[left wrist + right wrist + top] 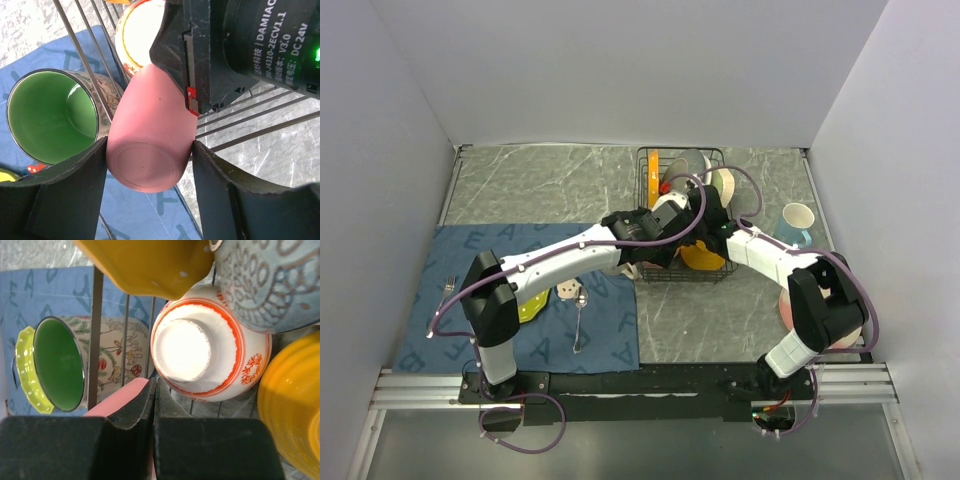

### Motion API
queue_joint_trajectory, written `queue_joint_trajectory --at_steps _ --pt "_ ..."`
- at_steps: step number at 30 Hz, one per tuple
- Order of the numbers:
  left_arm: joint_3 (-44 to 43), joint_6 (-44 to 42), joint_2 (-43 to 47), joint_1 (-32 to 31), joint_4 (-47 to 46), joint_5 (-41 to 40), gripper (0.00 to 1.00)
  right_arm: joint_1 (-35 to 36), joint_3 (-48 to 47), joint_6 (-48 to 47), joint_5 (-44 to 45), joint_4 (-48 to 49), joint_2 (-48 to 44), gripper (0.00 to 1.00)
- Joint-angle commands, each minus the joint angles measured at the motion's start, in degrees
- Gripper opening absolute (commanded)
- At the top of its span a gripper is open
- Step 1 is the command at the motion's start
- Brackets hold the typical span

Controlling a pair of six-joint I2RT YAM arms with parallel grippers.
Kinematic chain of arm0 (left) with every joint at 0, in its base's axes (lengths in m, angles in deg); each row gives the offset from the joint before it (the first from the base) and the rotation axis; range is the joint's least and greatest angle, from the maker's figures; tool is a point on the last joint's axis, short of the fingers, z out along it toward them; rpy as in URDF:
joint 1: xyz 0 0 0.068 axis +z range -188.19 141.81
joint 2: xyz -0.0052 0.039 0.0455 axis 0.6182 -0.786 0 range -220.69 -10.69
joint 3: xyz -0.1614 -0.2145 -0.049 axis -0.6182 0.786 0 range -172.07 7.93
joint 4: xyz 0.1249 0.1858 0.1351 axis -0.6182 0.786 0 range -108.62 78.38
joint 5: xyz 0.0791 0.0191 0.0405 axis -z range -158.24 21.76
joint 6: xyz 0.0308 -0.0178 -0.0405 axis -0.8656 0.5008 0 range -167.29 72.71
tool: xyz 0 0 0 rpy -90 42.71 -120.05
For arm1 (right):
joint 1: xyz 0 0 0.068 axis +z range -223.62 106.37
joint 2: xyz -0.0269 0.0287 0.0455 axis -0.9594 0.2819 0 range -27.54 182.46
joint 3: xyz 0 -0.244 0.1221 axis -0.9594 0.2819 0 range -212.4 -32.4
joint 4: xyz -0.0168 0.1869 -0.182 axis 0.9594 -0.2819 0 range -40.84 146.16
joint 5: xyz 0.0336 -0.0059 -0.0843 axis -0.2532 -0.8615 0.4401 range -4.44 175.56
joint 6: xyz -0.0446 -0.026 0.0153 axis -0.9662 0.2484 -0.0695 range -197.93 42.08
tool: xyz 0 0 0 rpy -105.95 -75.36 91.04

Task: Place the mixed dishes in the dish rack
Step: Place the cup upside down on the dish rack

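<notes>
Jaws of my left gripper [147, 157] clamped the pink cup [150, 115] by its sides, its base turned toward my wrist camera. The cup hung on its side at the near-left corner of the dish rack [87, 60], with rack wires and blue cloth mat [142, 215] showing beneath it. My right gripper [155, 390] was crowded in against the cup's far end, its fingers drawn almost together; I could not tell whether they pinched the rim or merely lay beside it.

Just past the cup, a green-lined floral mug [50, 115] lay on its side beyond the wires, apparently outside the rack on the mat, with a lime-green scalloped plate [25, 370] behind it. Inside the rack, a white bowl with orange trim [200, 345] sat upside down, with a grey-blue patterned bowl [270, 285] and an orange bowl [295, 410] packed close around it. From above, a pale blue mug [798, 218] stood right of the rack, well apart from a spoon [579, 320] on the mat.

I judged the step in hand to be seating the pink cup in the rack, with several dishes left to load. The next move called for my left gripper to open and let go of the cup at once. The crowding left little room for error.
</notes>
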Motion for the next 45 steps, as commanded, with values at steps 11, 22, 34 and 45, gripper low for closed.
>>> queue_joint_trajectory --at_steps 11,22,34,45 --pt "1.8 0.5 1.2 0.8 -5.8 -8.0 0.93 3.7 1.2 0.3 5.9 -2.7 1.4 0.00" --pt "3.0 1.7 5.1 0.7 -6.9 -9.5 0.97 3.7 1.7 1.2 8.2 -3.5 -0.3 0.00" --pt "7.5 2.8 14.6 0.7 -11.2 -10.9 0.96 3.6 0.1 0.7 16.0 -6.4 -9.1 0.00" --pt "13.7 4.2 22.4 0.8 -15.7 -11.7 0.97 3.0 -0.7 -0.4 21.9 -11.6 -16.3 0.28"
